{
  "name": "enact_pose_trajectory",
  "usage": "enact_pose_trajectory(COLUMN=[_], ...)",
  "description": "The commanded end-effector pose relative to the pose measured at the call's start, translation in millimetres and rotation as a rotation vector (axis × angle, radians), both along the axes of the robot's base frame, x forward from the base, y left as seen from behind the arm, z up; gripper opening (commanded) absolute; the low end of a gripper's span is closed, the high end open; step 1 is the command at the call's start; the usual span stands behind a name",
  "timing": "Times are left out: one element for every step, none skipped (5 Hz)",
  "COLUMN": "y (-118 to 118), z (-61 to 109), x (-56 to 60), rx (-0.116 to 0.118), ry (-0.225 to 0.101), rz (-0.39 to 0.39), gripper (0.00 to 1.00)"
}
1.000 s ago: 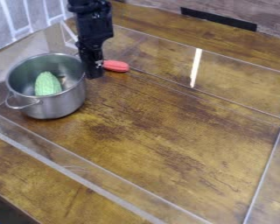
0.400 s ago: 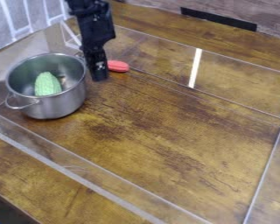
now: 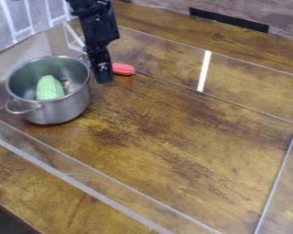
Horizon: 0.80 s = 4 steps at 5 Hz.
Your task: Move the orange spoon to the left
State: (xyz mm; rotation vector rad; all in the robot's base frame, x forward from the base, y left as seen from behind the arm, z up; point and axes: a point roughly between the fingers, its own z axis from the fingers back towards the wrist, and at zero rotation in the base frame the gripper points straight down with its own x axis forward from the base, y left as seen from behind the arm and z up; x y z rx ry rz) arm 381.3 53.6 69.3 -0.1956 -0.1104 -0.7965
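The gripper (image 3: pixel 102 75) is black and hangs from the black arm (image 3: pixel 94 23), which enters at the top of the view; its fingertips point downward, low over the wooden table (image 3: pixel 192 132); the fingers are pressed together; whether they pinch anything cannot be told at this scale.

The orange spoon (image 3: pixel 121 69) lies just beside the gripper, on the side away from the pot; its visible part is a small orange-red oval, lying flat on the table; the end nearest the gripper is partly hidden, so contact between the two cannot be confirmed.

The steel pot (image 3: pixel 73 111) stands upright on the table, near the gripper on its other side; its mouth faces up; a wire-like handle (image 3: pixel 19 109) projects from the wall nearest the camera; the green bumpy vegetable (image 3: pixel 48 87) rests inside the pot, against or close to the inner wall; exact contact cannot be told.

The table has a brown, worn wood grain; pale lines cross its surface, one running along the lower left and another along the right side; a short white strip (image 3: pixel 204 71) lies on the upper part of the table, well apart from the gripper and beyond the spoon as seen from the pot; a dark object (image 3: pixel 5 222), cut off by the frame, occupies the lower left corner.
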Motion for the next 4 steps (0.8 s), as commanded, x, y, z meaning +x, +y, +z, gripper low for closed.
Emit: enact_pose_trajectory(y=[12.0,13.2,9.6,7.1], z=[14.8,13.2,19.3,24.0], x=[6.9,7.8,6.5,5.9], rx=[0.002,-0.005,-0.008,-0.01], ry=[-0.054,-0.049,-0.043,-0.036], rz=[0.02,0.017,0.018,0.018], gripper=[0.0,0.0,0.0,0.0])
